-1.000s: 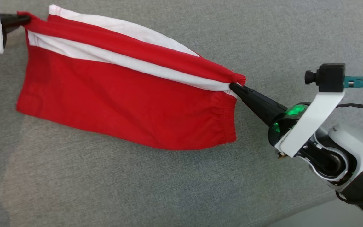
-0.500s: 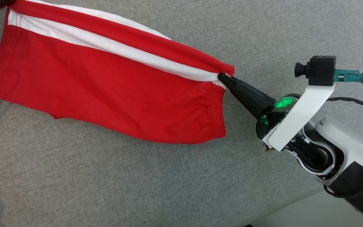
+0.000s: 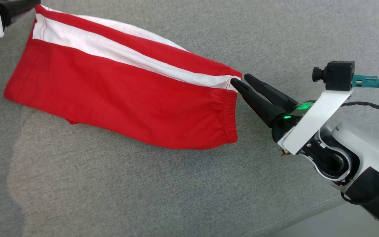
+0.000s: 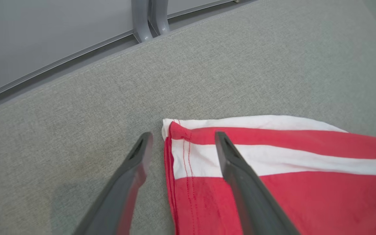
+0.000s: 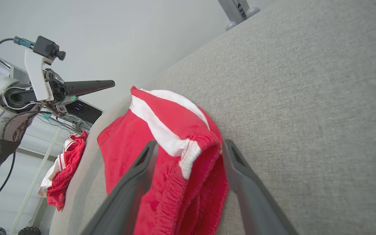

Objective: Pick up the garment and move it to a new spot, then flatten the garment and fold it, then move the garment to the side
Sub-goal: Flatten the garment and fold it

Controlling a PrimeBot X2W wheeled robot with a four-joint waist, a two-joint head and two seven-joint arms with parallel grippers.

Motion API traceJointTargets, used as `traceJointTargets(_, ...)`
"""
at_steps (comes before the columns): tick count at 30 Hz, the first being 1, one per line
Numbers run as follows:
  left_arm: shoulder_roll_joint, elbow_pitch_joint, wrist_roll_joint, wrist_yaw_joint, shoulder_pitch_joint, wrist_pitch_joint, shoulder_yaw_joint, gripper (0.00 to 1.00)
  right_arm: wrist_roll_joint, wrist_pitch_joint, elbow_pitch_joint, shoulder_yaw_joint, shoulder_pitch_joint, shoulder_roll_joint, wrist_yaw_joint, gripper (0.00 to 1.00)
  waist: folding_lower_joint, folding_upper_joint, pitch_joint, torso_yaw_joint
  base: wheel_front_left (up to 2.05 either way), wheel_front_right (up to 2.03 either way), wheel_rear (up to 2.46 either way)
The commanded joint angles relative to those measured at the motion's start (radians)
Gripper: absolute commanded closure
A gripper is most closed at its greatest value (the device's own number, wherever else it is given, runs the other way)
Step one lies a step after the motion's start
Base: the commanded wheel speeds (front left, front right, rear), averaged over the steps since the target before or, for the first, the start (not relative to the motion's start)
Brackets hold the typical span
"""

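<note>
The red garment (image 3: 120, 95) with its white stripe lies lengthwise on the grey fabric-covered table (image 3: 176, 197), elastic waistband to the right and hem at the far left, probably drawn out from both ends so that it lies flat for folding. The right end effector (image 3: 240, 79) sits just at the waistband corner and the left end effector (image 4: 183, 133) straddles the hem corner, each with fingers spread and gripping nothing. Past the table's far edge stand a pale wall and grey metal legs (image 4: 148, 16), with another heap of red and white cloth (image 5: 64, 163) off to the left.
</note>
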Motion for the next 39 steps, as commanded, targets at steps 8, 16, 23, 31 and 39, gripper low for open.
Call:
traceJointTargets(8,0.047,0.007,-0.043,-0.021,0.102,0.077,-0.037,0.00,0.019,-0.022,-0.015,0.002,0.049,-0.059,0.000,0.00,0.0000,0.0000,-0.044,-0.012,0.00,0.00,0.00)
traceJointTargets(16,0.106,-0.006,-0.081,-0.026,0.183,0.106,-0.050,0.00,0.032,-0.056,-0.058,-0.021,0.087,-0.123,0.000,0.00,0.0000,0.0000,-0.046,-0.058,0.00,0.00,0.00)
traceJointTargets(23,0.093,-0.043,-0.171,-0.029,0.235,0.141,-0.026,0.00,0.049,-0.070,-0.049,-0.015,0.122,-0.121,0.000,0.00,0.0000,0.0000,-0.066,-0.070,0.00,0.00,0.00)
traceJointTargets(31,0.098,-0.073,-0.184,-0.027,0.268,0.125,-0.023,1.00,0.056,-0.079,-0.037,-0.012,0.139,-0.117,0.000,0.00,0.0000,0.0000,-0.101,-0.043,0.00,0.00,0.00)
traceJointTargets(39,0.089,-0.108,-0.216,-0.033,0.342,0.097,-0.034,1.00,0.061,-0.061,-0.013,0.004,0.158,-0.128,0.000,0.00,0.0000,0.0000,-0.189,0.033,0.00,0.00,0.00)
